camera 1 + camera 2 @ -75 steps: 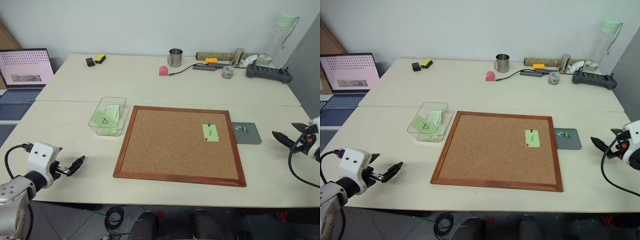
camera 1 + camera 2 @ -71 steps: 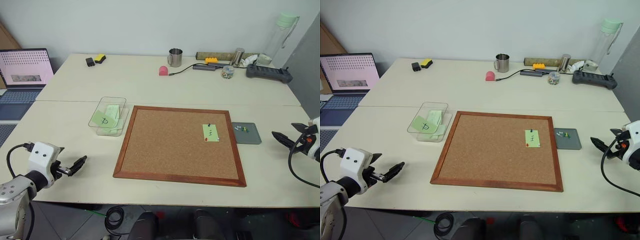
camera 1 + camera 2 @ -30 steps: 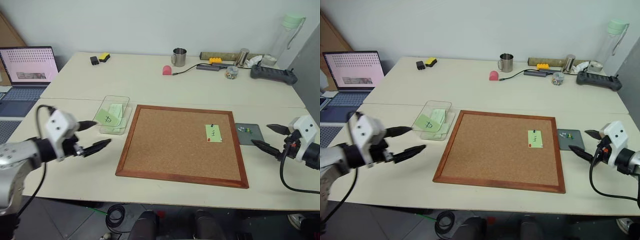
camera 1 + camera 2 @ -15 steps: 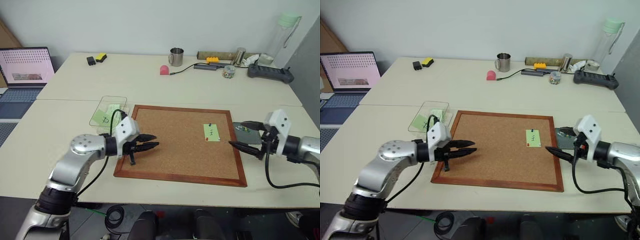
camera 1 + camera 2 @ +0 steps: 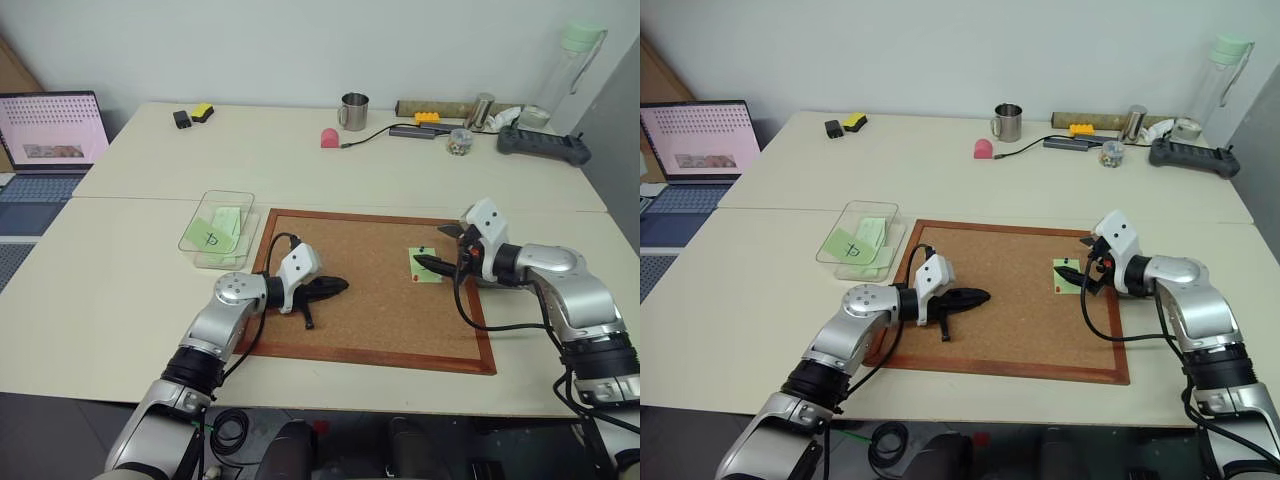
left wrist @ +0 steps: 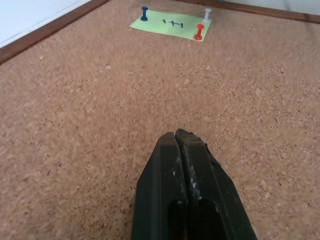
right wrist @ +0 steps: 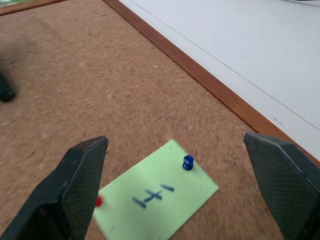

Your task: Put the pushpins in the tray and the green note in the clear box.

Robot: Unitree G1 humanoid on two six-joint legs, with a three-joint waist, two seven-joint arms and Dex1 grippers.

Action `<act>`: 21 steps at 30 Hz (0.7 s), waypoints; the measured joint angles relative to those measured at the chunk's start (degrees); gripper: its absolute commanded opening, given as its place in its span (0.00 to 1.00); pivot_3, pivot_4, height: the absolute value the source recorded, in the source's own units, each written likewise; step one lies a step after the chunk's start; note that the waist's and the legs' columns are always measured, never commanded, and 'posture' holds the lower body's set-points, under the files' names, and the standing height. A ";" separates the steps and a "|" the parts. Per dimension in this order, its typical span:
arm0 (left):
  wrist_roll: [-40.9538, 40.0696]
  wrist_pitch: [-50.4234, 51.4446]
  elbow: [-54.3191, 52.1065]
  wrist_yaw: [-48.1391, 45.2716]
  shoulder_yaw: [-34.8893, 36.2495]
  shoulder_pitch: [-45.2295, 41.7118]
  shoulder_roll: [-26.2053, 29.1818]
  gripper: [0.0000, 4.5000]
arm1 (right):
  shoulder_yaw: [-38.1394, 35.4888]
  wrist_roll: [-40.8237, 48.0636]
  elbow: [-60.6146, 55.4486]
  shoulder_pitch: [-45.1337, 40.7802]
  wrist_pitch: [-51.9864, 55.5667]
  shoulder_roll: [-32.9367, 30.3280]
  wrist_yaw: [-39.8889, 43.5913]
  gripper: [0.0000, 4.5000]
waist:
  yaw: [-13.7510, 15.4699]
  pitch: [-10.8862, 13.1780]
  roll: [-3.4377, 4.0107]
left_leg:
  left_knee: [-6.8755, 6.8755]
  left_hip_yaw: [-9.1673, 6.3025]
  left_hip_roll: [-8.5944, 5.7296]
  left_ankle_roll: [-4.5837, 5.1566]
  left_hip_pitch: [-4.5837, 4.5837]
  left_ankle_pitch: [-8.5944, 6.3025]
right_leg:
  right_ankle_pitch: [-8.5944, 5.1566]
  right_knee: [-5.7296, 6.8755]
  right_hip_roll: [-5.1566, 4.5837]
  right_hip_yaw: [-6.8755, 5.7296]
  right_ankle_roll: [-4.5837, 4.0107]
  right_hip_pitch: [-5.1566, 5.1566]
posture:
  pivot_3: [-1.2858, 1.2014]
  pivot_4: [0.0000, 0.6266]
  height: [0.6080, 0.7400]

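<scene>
Green note (image 5: pixel 423 264) pinned on cork board (image 5: pixel 370 330) by blue pushpin (image 7: pixel 187 162) and red pushpin (image 7: pixel 98 201). Right gripper (image 7: pixel 185 195) spread wide just above it. Left gripper (image 5: pixel 335 287) pressed together, empty, mid-board. Tray (image 5: pixel 478 282) behind right arm; clear box (image 5: pixel 218 232) beside board.

Bright even light, soft shadows; wrist views blurred at close range.

- A wood-framed cork board (image 5: pixel 370 295) lies at the centre of a pale table (image 5: pixel 130 300).
- The left gripper (image 5: pixel 335 287), fingers pressed together, hovers over the board's left half.
- The right gripper (image 5: pixel 432 250) spreads wide above a green note (image 5: pixel 422 265) pinned near the board's right edge.
- A clear box (image 5: pixel 222 205) holding green slips sits just left of the board.
</scene>
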 measured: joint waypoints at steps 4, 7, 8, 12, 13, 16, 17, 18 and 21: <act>0.61 -0.95 0.56 -0.01 0.01 -0.06 -0.36 0.00 | 1.03 -1.26 5.03 -1.32 -3.88 1.51 1.09 0.96 | 0.13 0.00 0.00 | 0.02 -0.01 -0.01 0.00 0.01 0.00 | 0.02 0.01 0.00 0.00 0.03 0.02 | 0.52 0.24 1.00; 0.95 -0.98 0.56 0.01 0.04 -0.07 -0.44 0.00 | 1.27 -2.44 8.16 -1.80 -5.96 2.04 1.51 0.84 | 0.12 -0.01 0.01 | 0.02 0.00 -0.02 -0.01 0.02 0.01 | 0.04 0.04 0.00 0.00 0.02 0.02 | 0.52 0.24 1.00; 1.01 -0.99 0.56 0.02 0.04 -0.07 -0.44 0.00 | 1.26 -2.70 8.93 -1.93 -6.37 2.05 1.75 0.80 | 0.11 -0.01 0.01 | 0.02 0.00 -0.02 -0.01 0.03 0.01 | 0.05 0.04 0.00 0.00 0.02 0.02 | 0.52 0.24 1.00; 1.12 -0.97 0.56 0.06 0.07 -0.06 -0.44 0.00 | 1.26 -2.79 10.69 -2.13 -7.84 2.27 2.41 0.63 | 0.08 -0.01 0.02 | 0.02 0.00 -0.02 -0.02 0.05 0.02 | 0.06 0.07 0.00 0.00 0.01 0.03 | 0.52 0.24 1.00; 1.13 -0.97 0.55 0.06 0.09 -0.06 -0.44 0.00 | 1.26 -2.81 11.09 -2.13 -8.10 2.46 2.41 0.58 | 0.07 -0.01 0.02 | 0.02 0.00 -0.02 -0.02 0.05 0.02 | 0.06 0.07 0.00 0.00 0.02 0.03 | 0.52 0.24 1.00; 1.15 -0.97 0.54 0.08 0.09 -0.04 -0.44 0.00 | 1.25 -2.83 11.75 -2.14 -8.79 2.89 2.34 0.46 | 0.07 -0.02 0.03 | 0.02 -0.02 -0.02 -0.02 0.05 0.02 | 0.06 0.07 0.00 0.00 0.02 0.02 | 0.52 0.24 1.00; 1.15 -0.97 0.54 0.08 0.09 -0.03 -0.43 0.00 | 1.24 -2.84 12.27 -2.14 -8.99 3.12 2.27 0.42 | 0.07 -0.02 0.03 | 0.02 -0.02 -0.02 -0.02 0.05 0.02 | 0.06 0.07 0.00 0.01 0.02 0.03 | 0.52 0.24 1.00; 1.16 -0.97 0.53 0.08 0.09 -0.02 -0.42 0.00 | 1.24 -2.85 12.70 -2.14 -9.10 3.36 2.23 0.38 | 0.06 -0.02 0.03 | 0.02 -0.01 -0.02 -0.02 0.06 0.03 | 0.06 0.07 0.00 0.01 0.02 0.03 | 0.52 0.24 1.00; 1.25 -0.99 0.51 0.07 0.09 0.00 -0.38 0.00 | 1.13 -3.07 14.31 -2.31 -9.76 4.04 1.74 0.24 | 0.04 -0.02 0.04 | 0.02 -0.01 -0.02 -0.03 0.07 0.03 | 0.06 0.08 0.00 0.02 0.02 0.03 | 0.52 0.24 1.00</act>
